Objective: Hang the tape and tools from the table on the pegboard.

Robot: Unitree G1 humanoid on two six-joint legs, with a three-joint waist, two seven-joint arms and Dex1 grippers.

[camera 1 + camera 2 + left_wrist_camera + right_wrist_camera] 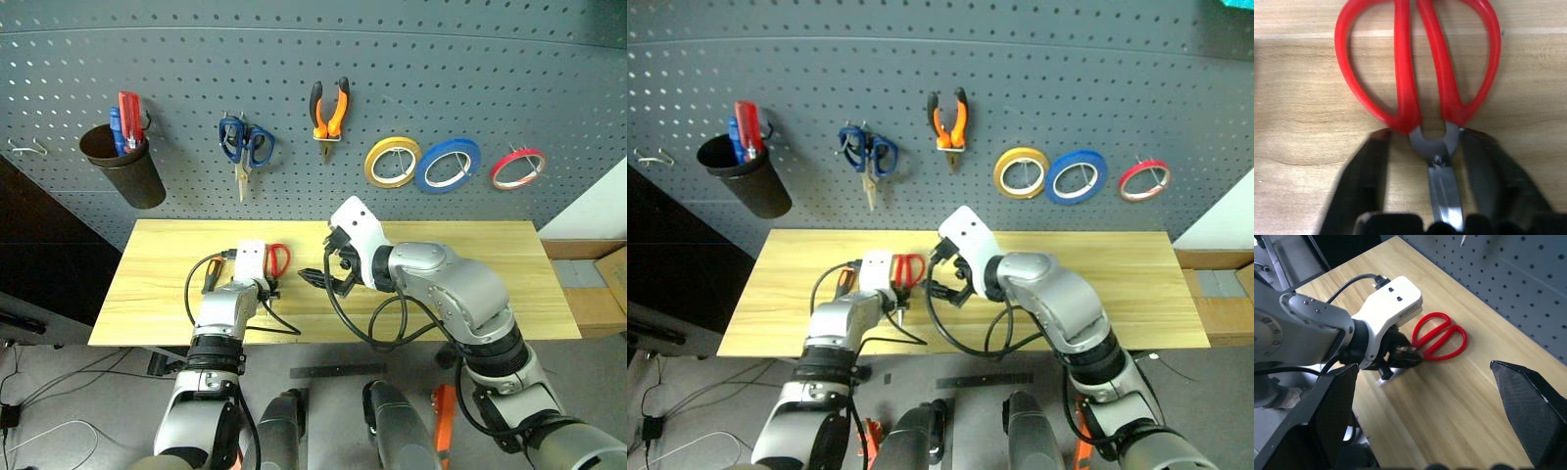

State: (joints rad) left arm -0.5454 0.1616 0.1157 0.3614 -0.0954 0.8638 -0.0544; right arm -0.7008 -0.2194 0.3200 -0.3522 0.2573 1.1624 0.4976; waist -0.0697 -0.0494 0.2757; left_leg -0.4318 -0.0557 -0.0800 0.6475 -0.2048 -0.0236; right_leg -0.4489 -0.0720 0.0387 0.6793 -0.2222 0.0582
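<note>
The red-handled scissors point(1405, 73) lie flat on the table point(470, 284), left of its middle. My left gripper point(1403, 355) is down on them, its black fingers point(1371, 166) closing around the neck just below the handles. My right gripper point(328, 277) hovers open and empty just to the right of the scissors. On the pegboard point(490, 78) hang the orange-and-black pliers point(329, 110) and, far right, the red tape point(517, 167). An orange-and-black handle point(211, 276) lies on the table beside my left wrist.
Also on the pegboard are blue-handled scissors point(245, 145), a yellow tape ring point(392, 162), a blue tape ring point(448, 164) and a dark cup point(122, 162) holding red and blue tools. A bare hook point(29, 149) sits at far left.
</note>
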